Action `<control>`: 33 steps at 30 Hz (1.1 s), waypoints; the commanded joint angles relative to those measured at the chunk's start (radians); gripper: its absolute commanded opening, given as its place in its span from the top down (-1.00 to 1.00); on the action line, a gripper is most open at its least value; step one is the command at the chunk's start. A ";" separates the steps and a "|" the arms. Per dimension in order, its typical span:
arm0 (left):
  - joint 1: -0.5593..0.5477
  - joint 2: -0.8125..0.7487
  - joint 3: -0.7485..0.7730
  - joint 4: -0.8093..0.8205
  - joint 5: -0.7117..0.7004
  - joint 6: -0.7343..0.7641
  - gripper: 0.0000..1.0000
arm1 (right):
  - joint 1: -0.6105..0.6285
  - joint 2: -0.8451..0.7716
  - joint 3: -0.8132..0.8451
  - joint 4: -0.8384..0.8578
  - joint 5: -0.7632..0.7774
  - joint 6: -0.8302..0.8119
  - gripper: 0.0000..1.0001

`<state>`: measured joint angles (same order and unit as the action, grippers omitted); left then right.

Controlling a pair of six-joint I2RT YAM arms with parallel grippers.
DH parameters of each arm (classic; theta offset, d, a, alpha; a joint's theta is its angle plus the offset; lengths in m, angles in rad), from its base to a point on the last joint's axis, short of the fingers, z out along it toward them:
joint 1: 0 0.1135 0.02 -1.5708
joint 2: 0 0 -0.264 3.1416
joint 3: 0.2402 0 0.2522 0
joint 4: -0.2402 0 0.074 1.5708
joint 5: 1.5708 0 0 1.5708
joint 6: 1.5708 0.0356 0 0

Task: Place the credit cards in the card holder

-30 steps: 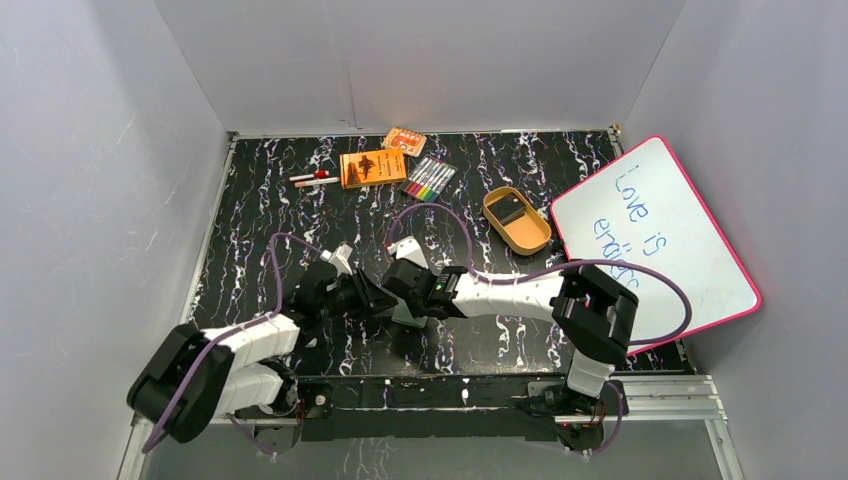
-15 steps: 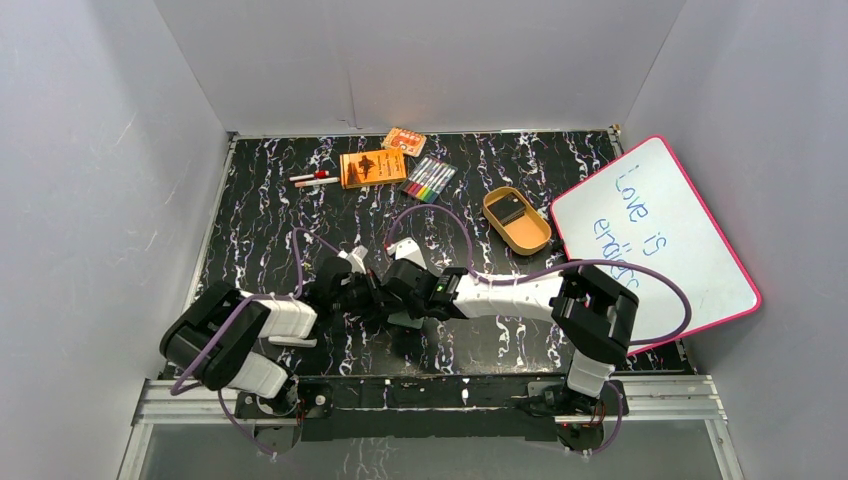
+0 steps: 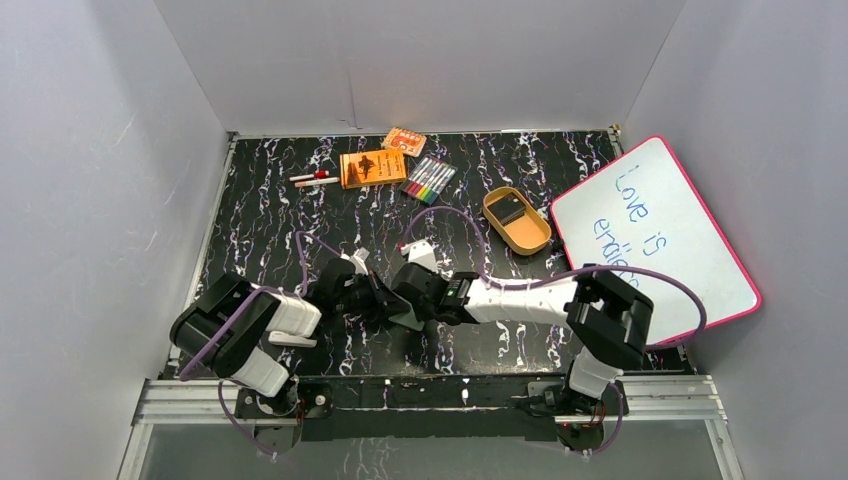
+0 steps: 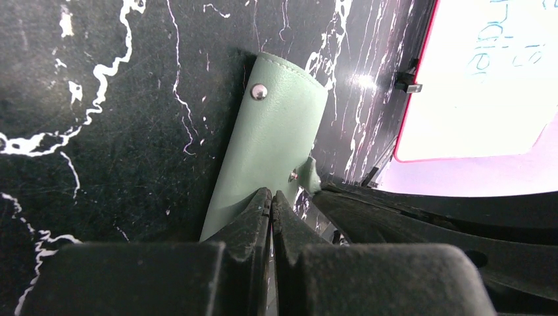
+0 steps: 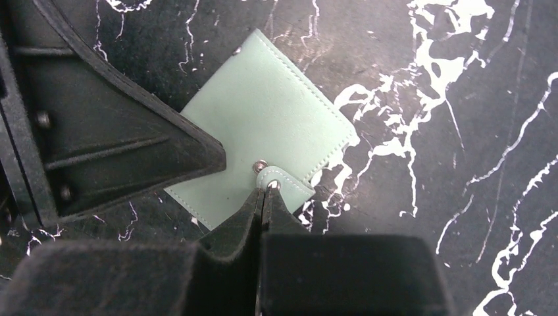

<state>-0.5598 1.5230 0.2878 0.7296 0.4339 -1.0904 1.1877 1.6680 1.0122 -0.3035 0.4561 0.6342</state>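
Green card holder [image 5: 263, 131] lies touching the tips of left gripper [image 4: 270, 197] and right gripper [image 5: 262, 191], both closed, the right one pinching the holder's flap.

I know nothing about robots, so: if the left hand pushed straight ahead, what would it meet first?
The green card holder; the left hand, shut, has its tips at its near edge, apparently touching.

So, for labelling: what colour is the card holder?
The card holder is sage green; right wrist view.
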 commanded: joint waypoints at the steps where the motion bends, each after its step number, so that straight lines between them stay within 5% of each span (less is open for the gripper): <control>1: 0.004 0.082 -0.028 -0.170 -0.170 0.042 1.00 | 0.001 -0.077 -0.030 -0.040 0.062 0.095 1.00; 10: 0.005 0.015 -0.018 -0.140 -0.114 0.044 0.97 | -0.007 -0.187 -0.075 -0.026 0.051 0.122 1.00; 14: 0.005 -0.154 0.021 -0.262 -0.129 0.074 0.11 | -0.008 -0.296 -0.077 -0.012 0.046 0.058 1.00; 19: 0.005 -0.309 0.112 -0.488 -0.164 0.159 -0.29 | -0.008 -0.384 -0.062 -0.006 -0.005 -0.021 1.00; 24: 0.005 -0.345 0.117 -0.547 -0.171 0.203 -0.37 | -0.008 -0.404 -0.091 0.061 -0.081 -0.027 1.00; 33: 0.002 -0.275 0.095 -0.377 -0.044 0.184 -0.41 | -0.009 -0.395 -0.143 0.112 -0.083 -0.013 1.00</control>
<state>-0.5583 1.2209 0.3805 0.3004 0.3256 -0.9230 1.1835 1.2827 0.8825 -0.2527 0.3656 0.6235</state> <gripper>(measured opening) 0.700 0.053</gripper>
